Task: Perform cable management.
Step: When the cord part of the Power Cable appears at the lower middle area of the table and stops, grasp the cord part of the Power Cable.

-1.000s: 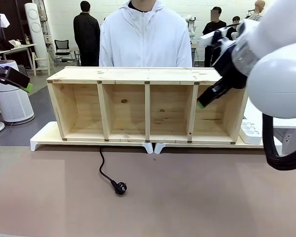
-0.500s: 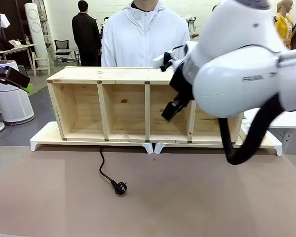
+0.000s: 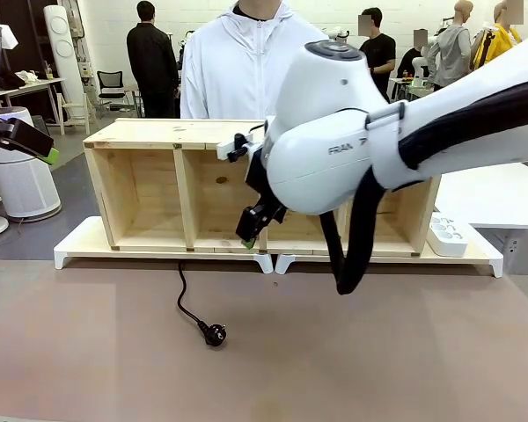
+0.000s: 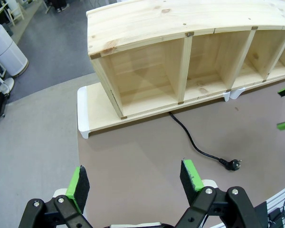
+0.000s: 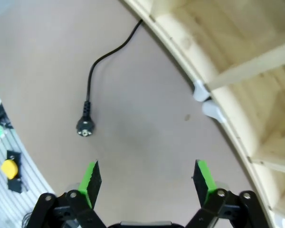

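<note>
Both the right fingers (image 5: 91, 178) and the left fingers (image 4: 191, 175) stand wide and empty, so the right pair, hovering before the wooden shelf (image 3: 158, 134), should descend straddling the cable (image 3: 179, 286) just behind its plug (image 3: 215, 335), where it lies loose on the worktop (image 3: 405, 352).

A four-compartment wooden shelf (image 3: 158, 133) is set on low platforms (image 3: 79, 242) at the far side of the table (image 3: 387, 352), with a person (image 3: 246, 75) behind it. A power strip (image 3: 449, 236) is laid at the right platform's end. The cable (image 3: 183, 294) is run out from under the shelf, left of the middle, and its plug (image 3: 215, 334) is laid nearer on the table.
</note>
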Controlling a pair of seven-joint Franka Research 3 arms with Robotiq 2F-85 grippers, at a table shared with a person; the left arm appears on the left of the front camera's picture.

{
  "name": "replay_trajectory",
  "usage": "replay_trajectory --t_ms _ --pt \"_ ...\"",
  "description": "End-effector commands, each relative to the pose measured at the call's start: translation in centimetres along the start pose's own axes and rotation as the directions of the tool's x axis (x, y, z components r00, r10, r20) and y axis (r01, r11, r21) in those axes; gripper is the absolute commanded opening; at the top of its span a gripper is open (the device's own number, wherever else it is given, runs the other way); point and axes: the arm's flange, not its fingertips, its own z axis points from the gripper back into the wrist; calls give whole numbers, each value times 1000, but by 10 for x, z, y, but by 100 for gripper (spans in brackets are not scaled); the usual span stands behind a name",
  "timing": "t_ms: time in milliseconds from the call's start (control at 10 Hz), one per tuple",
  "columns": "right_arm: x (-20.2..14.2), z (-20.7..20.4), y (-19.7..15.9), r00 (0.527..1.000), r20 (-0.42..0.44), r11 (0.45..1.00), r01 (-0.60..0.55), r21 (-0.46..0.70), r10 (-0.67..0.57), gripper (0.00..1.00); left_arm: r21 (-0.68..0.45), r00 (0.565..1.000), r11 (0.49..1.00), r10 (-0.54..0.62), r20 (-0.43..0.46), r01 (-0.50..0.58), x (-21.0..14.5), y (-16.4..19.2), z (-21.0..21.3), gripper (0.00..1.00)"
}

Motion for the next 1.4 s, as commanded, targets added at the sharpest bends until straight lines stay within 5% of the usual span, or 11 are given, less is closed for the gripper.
replay_trajectory --t_ms 0,500,1300 --pt "24 -12 13 998 -58 1000 1 6 0 100 0 1000 1000 3 7 -3 1 0 -1 100" --pt "46 -49 52 984 -171 995 -37 90 52 100 0 1000 1000 3 7 -3 1 0 -1 100" --pt "41 -49 50 988 -144 992 -32 121 49 100 0 1000 1000 3 7 -3 1 0 -1 100"
